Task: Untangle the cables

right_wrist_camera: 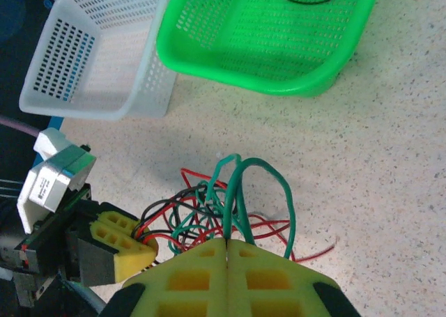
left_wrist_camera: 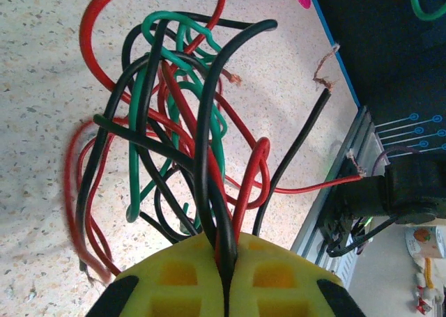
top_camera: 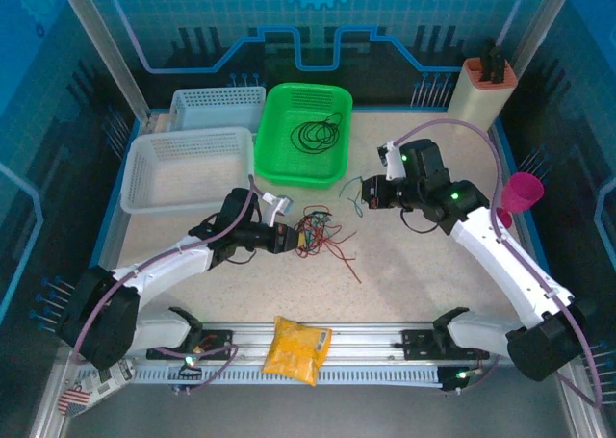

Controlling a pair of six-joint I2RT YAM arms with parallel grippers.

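Note:
The cables (top_camera: 318,231) lie as a knot of thin red, green and black wires in the middle of the table. My left gripper (top_camera: 293,238) is at the knot's left side. Its yellow pads (left_wrist_camera: 188,275) are shut on black and red strands (left_wrist_camera: 224,226), and the rest of the tangle (left_wrist_camera: 174,122) fans out beyond them. My right gripper (top_camera: 367,196) hangs to the right of the knot, with its pads (right_wrist_camera: 272,275) shut on a green strand (right_wrist_camera: 240,191) hanging clear of the tangle (right_wrist_camera: 202,209). The left gripper (right_wrist_camera: 118,237) also shows there, at the lower left.
A green basket (top_camera: 285,159) at the back holds a coiled black cable (top_camera: 318,133). Two white baskets (top_camera: 144,183) (top_camera: 217,99) stand to its left. A pink cup (top_camera: 520,193) and a beige holder (top_camera: 481,96) stand at the right. A yellow bag (top_camera: 296,349) lies on the front rail.

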